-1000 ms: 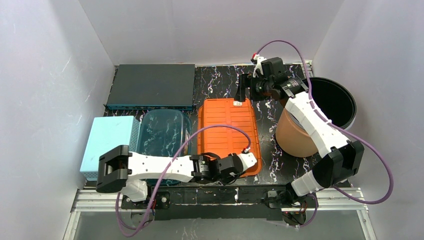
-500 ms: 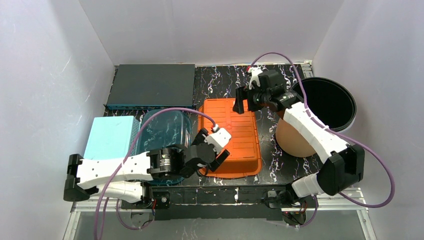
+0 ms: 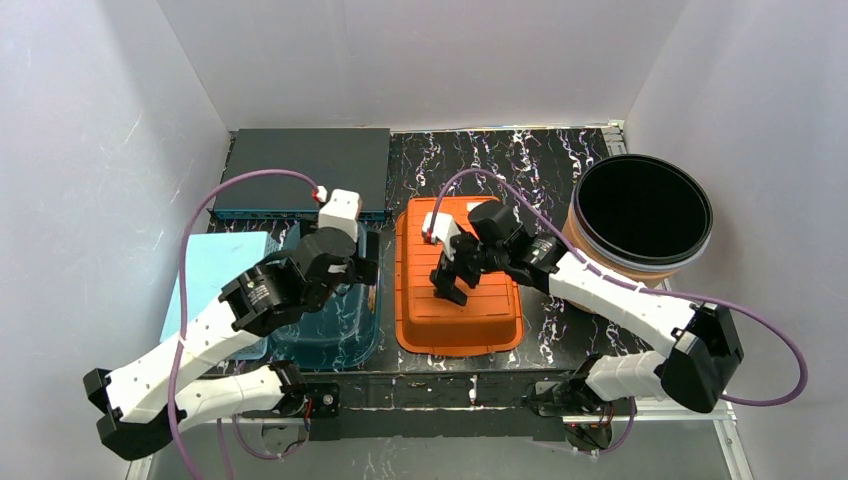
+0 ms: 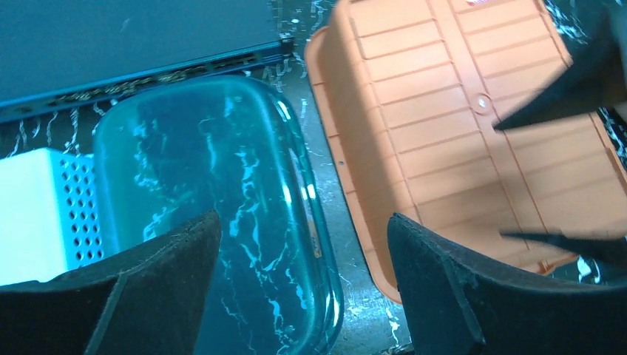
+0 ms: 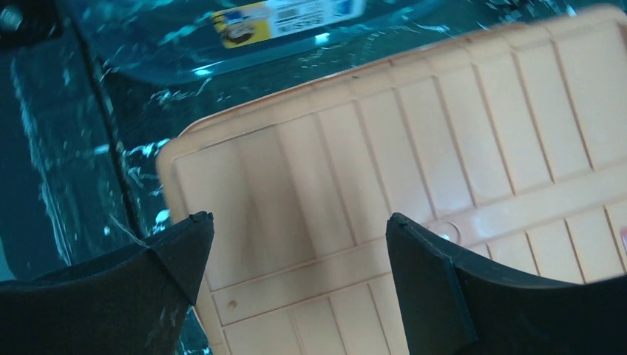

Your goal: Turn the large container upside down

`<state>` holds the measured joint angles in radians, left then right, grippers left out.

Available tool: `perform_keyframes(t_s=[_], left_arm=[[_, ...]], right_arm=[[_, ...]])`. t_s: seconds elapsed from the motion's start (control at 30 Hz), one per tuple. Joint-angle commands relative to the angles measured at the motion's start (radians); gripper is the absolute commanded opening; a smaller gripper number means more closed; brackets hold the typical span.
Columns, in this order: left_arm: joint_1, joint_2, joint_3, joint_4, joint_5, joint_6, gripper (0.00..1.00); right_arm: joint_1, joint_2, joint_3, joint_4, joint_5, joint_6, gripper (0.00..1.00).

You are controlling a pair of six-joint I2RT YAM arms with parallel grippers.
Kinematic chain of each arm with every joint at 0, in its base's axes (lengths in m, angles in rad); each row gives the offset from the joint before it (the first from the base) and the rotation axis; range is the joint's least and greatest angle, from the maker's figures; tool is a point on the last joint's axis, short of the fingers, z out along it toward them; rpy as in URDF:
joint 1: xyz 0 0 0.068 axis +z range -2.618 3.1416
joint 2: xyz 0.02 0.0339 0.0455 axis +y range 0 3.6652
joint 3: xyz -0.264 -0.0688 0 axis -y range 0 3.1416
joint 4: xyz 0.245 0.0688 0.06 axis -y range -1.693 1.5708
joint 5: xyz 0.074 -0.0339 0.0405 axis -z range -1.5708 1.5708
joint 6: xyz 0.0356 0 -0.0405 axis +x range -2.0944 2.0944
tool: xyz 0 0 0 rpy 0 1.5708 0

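Jaws wide on right gripper, gripping nothing, hovering just above orange container, lying base-up mid-table, seemingly flipped already. Left gripper likewise spread, empty, above teal tub. Risk: snagging a rib on withdrawal, dragging container askew. Counted: two grippers, one orange container, one teal tub, one pale perforated box, one dark case, one brown bucket.

Plain white walls, black marbled tabletop, metal rail along near edge
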<state>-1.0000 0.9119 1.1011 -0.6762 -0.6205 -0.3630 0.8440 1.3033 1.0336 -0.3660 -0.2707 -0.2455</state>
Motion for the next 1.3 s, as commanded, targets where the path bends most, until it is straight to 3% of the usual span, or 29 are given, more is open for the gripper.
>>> perform_keyframes(t_s=[0.0, 0.17, 0.33, 0.47, 0.7, 0.97, 1.27], left_arm=[[0.093, -0.009, 0.050, -0.133, -0.011, -0.095, 0.83], [0.239, -0.021, 0.045, -0.155, 0.079, -0.136, 0.92], [0.357, -0.008, 0.044, -0.168, 0.192, -0.164, 0.93], [0.379, -0.033, 0.027, -0.142, 0.224, -0.177, 0.94], [0.387, -0.055, 0.009, -0.132, 0.247, -0.188, 0.94], [0.388, -0.088, -0.008, -0.103, 0.251, -0.177, 0.96], [0.388, -0.103, -0.027, -0.103, 0.246, -0.178, 0.96]], right_arm=[[0.070, -0.071, -0.035, 0.039, -0.162, -0.283, 0.95], [0.173, -0.049, -0.041, -0.046, -0.150, -0.384, 0.97], [0.287, -0.019, -0.056, -0.016, -0.113, -0.397, 0.98], [0.342, -0.005, -0.095, 0.064, 0.045, -0.398, 0.98], [0.334, 0.007, -0.191, 0.289, 0.301, -0.425, 0.99], [0.227, 0.158, -0.113, 0.344, 0.396, -0.263, 0.99], [0.097, 0.253, -0.045, 0.318, 0.375, -0.083, 0.96]])
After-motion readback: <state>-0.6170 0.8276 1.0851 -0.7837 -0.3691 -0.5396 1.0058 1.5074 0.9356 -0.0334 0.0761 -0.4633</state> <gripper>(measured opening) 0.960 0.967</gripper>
